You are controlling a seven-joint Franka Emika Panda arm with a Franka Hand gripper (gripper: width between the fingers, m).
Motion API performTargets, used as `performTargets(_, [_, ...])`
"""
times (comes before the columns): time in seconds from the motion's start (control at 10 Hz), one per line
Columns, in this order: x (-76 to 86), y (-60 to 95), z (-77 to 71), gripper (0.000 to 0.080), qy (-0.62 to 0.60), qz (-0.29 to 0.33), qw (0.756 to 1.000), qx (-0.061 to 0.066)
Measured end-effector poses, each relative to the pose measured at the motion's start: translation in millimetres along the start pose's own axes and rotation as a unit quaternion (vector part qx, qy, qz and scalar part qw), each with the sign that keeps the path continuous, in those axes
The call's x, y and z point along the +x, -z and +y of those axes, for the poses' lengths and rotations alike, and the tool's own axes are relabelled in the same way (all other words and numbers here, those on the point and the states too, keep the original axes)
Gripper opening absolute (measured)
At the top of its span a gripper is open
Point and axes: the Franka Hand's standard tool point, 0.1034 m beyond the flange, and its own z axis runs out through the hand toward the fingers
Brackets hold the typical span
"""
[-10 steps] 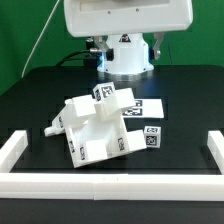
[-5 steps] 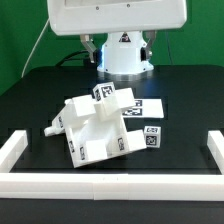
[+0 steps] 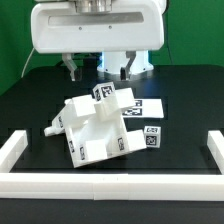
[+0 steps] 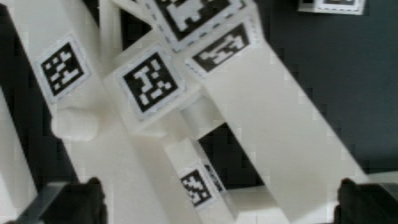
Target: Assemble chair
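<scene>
exterior view: chair below jaws

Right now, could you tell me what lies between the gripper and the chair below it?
Nothing: in the exterior view the gripper hangs above the chair with only bare black table showing in the gap between them.

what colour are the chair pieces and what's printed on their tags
The chair pieces are matte white; their square tags carry black-and-white block patterns, clearest in the wrist view.

Arm raised, jaws spread wide and holding nothing
</scene>
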Motion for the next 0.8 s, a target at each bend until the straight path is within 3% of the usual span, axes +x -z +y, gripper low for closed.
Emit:
performTargets(0.3, [-0.3,-15.5,-3.4,0.0649,0.0,-0.001,1.0,-0.01])
performTargets(0.8, [40.1,-16.3,-2.5,0.0649,0.007,0.012,1.0,-0.024])
